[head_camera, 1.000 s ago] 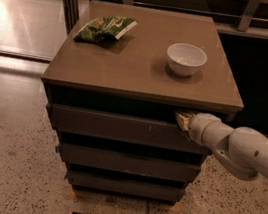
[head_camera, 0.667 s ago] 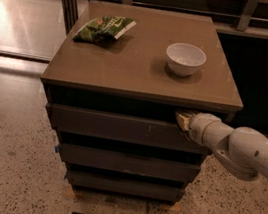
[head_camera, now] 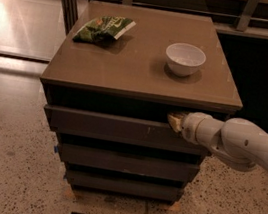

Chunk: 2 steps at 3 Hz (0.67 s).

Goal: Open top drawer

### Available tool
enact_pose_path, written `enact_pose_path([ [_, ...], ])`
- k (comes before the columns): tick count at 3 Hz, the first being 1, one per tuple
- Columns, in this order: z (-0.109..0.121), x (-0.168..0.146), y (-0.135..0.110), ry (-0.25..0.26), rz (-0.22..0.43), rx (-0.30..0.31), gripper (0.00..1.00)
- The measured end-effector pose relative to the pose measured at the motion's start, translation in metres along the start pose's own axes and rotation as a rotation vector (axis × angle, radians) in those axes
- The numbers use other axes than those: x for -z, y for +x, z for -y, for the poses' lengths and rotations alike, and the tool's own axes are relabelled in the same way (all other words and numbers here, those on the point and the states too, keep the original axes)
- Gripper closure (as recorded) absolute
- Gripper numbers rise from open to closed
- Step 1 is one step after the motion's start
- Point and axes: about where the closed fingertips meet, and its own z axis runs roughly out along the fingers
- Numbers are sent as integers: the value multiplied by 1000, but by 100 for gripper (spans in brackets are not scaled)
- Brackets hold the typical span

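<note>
A brown cabinet (head_camera: pixel 129 73) stands on a speckled floor, seen from above and in front. On the cabinet's top, a white bowl (head_camera: pixel 184 59) sits right of centre and a green snack bag (head_camera: pixel 104 27) lies at the back left.

The top drawer (head_camera: pixel 110 127) is the widest dark front, directly under the cabinet's top, with a dark gap above it. It juts slightly further forward than the two narrower fronts (head_camera: pixel 125 162) below it, so it looks barely started rather than open. No interior shows.

A white arm (head_camera: pixel 249 147) reaches in from the cabinet's right side. Its gripper (head_camera: pixel 175 120) sits at the top edge of the drawer front, right of centre, with its yellowish tip tucked into the gap under the cabinet's top. Whether it is open or closed cannot be told.

Compared with a second ago, the gripper has slid a little leftward along that edge, while the drawer front looks almost unmoved. That suggests the gripper is settling its hold on the lip, and the outward pull that would open the drawer lies mostly ahead.
</note>
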Motion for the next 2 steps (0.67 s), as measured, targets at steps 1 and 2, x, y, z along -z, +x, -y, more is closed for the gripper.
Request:
enact_pose_path([
  [1,0,1,-2,0,0,0,100],
  [2,2,5,10,-12,-40,-13,100],
])
